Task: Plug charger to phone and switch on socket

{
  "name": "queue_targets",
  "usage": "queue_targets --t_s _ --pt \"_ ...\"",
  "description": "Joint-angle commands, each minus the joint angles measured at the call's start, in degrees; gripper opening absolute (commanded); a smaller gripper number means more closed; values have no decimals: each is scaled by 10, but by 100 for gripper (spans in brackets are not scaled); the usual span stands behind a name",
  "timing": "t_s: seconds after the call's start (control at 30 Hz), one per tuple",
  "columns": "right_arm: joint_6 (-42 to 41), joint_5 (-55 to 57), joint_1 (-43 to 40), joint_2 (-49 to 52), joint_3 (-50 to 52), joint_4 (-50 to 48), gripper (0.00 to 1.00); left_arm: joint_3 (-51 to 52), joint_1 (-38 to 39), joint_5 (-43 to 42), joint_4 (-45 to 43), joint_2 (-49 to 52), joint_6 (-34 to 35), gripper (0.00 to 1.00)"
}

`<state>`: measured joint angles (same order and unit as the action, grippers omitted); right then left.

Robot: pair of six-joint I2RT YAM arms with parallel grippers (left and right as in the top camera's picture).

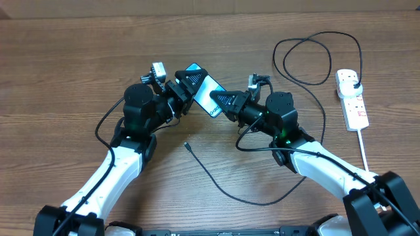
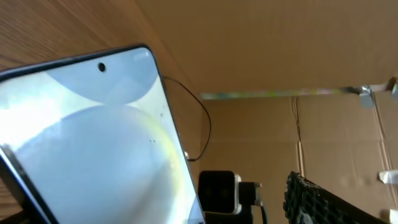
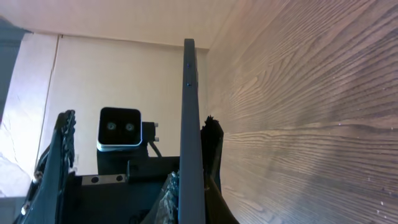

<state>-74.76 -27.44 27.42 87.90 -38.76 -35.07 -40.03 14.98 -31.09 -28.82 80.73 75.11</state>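
Toward the counter's middle, the left gripper point(image 1: 189, 80) is set against the left end of the tilted phone point(image 1: 209, 96), its grip impossible to tell, while the other end is flanked by the right gripper point(image 1: 223, 103), jaws parted.

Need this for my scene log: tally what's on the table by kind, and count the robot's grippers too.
Phone: 1
Charger cable: 1
Power strip: 1
Grippers: 2 (left gripper, right gripper)
Total: 5
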Motion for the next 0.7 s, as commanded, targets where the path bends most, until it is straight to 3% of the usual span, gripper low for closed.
queue_targets --t_s 0.0,0.3,0.43,0.67 --pt "-16 3 7 17 -5 -2 4 -2 -7 -65 -44 27 3 93" --pt "0 15 7 19 -5 13 4 -2 -31 -139 -172 111 42 84" --pt "8 28 7 19 -5 34 4 -2 -30 -138 -199 127 63 65" --pt "13 50 7 19 -5 39 4 -2 -30 -128 -199 138 83 51"
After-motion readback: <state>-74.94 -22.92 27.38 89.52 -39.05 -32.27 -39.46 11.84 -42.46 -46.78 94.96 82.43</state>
